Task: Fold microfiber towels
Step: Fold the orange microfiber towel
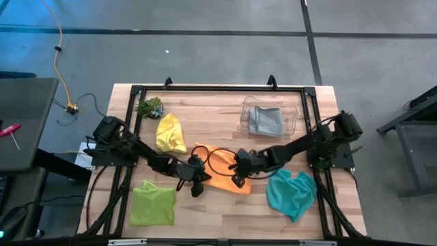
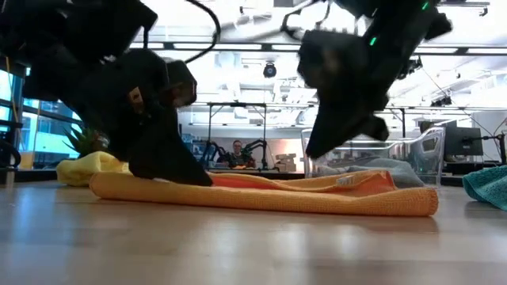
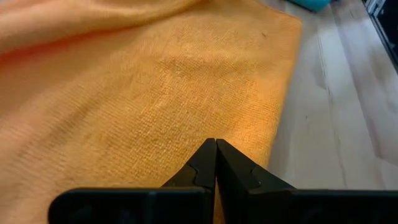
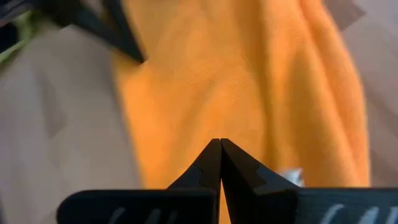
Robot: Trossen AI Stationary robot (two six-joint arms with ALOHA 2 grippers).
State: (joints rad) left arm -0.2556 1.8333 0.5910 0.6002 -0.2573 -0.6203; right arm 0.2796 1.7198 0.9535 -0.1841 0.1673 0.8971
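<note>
The orange towel lies at the middle of the table, folded over itself; the low view shows its layers flat on the wood. My left gripper is shut at the towel's left end. My right gripper is shut and hovers a little above the towel's right half, touching nothing. The yellow towel lies at the far left, the lime green towel at the near left and the teal towel at the near right. The grey towel lies in the clear bin. My left gripper presses its shut fingertips down on the orange towel's top layer near its left end. It comes slanting down from the table's left. The towel lies flat on the table under it; whether any cloth is caught between the fingers, I cannot tell.
The clear plastic bin stands at the far right. A small green plant stands at the far left corner. A black frame runs along the table's edges. Bare wood shows along the near edge, between the lime and teal towels.
</note>
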